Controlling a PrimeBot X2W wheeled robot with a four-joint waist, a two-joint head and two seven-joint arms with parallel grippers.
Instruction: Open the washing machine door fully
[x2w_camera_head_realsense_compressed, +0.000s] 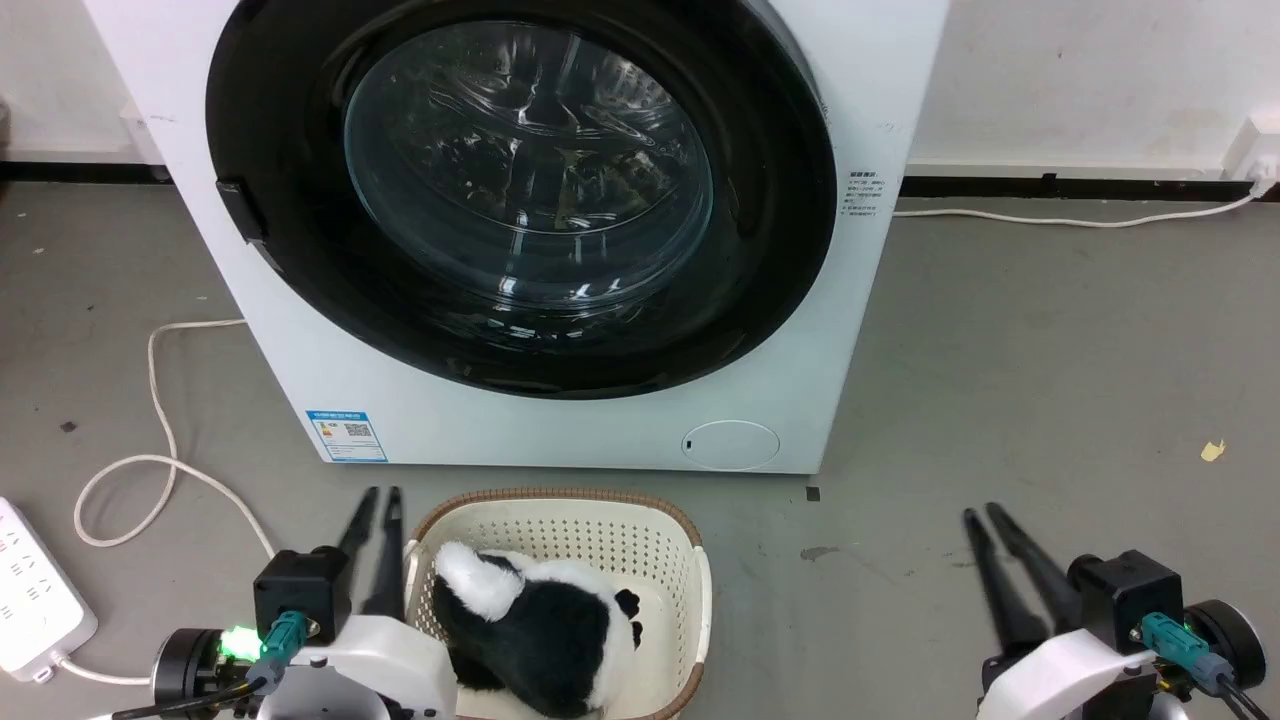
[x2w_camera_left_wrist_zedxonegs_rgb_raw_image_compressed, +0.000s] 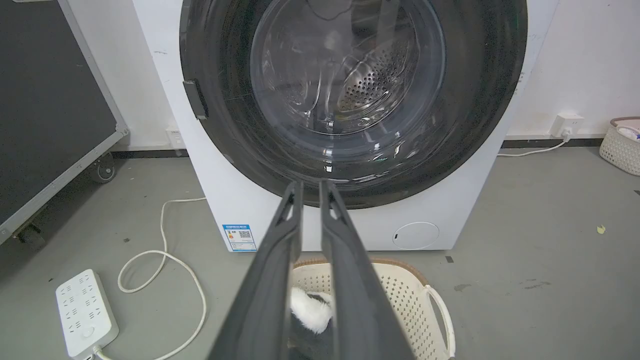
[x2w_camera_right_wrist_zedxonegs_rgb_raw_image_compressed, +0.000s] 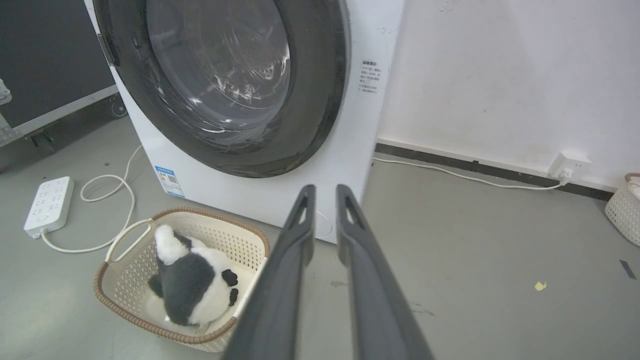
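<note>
The washing machine (x2w_camera_head_realsense_compressed: 560, 430) is a white front-loader standing straight ahead on the grey floor. Its door (x2w_camera_head_realsense_compressed: 780, 200) is a large glossy black ring around a clear bulging window, and it lies flat against the machine's front. A small dark handle (x2w_camera_head_realsense_compressed: 232, 205) sits on the ring's left edge. My left gripper (x2w_camera_head_realsense_compressed: 382, 492) is low at the left, fingers pointing at the machine, tips barely parted and holding nothing. My right gripper (x2w_camera_head_realsense_compressed: 980, 510) is low at the right over bare floor, also barely parted and holding nothing. Both are well short of the door.
A cream basket (x2w_camera_head_realsense_compressed: 560, 497) holding a black-and-white plush toy (x2w_camera_head_realsense_compressed: 540, 630) stands on the floor just before the machine, beside my left gripper. A white power strip (x2w_camera_head_realsense_compressed: 35, 590) and looped cable (x2w_camera_head_realsense_compressed: 160, 400) lie at the left. A black wheeled case (x2w_camera_left_wrist_zedxonegs_rgb_raw_image_compressed: 50, 100) stands further left.
</note>
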